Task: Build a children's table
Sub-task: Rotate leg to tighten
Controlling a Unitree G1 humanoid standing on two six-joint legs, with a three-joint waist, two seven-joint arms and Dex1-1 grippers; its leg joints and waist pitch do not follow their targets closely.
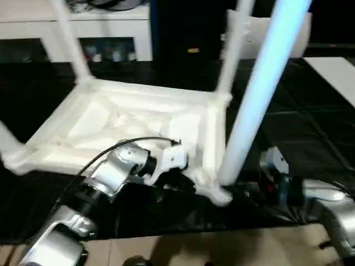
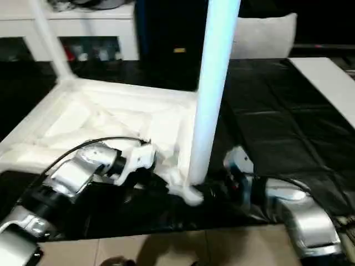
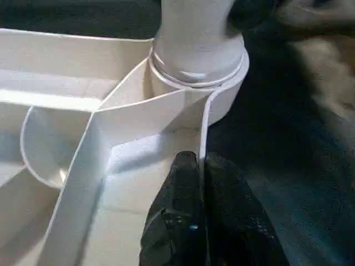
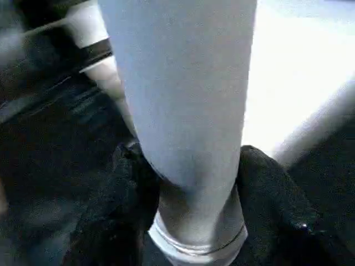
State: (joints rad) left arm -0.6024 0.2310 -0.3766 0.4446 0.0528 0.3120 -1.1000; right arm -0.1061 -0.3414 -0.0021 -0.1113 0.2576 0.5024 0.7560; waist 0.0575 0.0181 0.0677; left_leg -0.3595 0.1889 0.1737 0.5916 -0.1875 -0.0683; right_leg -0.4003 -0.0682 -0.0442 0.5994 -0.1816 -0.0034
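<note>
Small white plastic children's table [image 1: 138, 119] lies inverted near the black-covered work table's [image 1: 310, 127] front edge — left gripper [image 3: 201, 166] pinches its thin side wall, right gripper [image 4: 188, 183] straddles the near-corner tubular leg [image 1: 260, 94] — light, smooth, probably slippery; grip low by the socket.

A black cover [image 1: 310, 127] drapes the big work table, a white shelf [image 1: 111, 25] stands behind, and beige floor [image 1: 222, 249] runs along the near edge.
</note>
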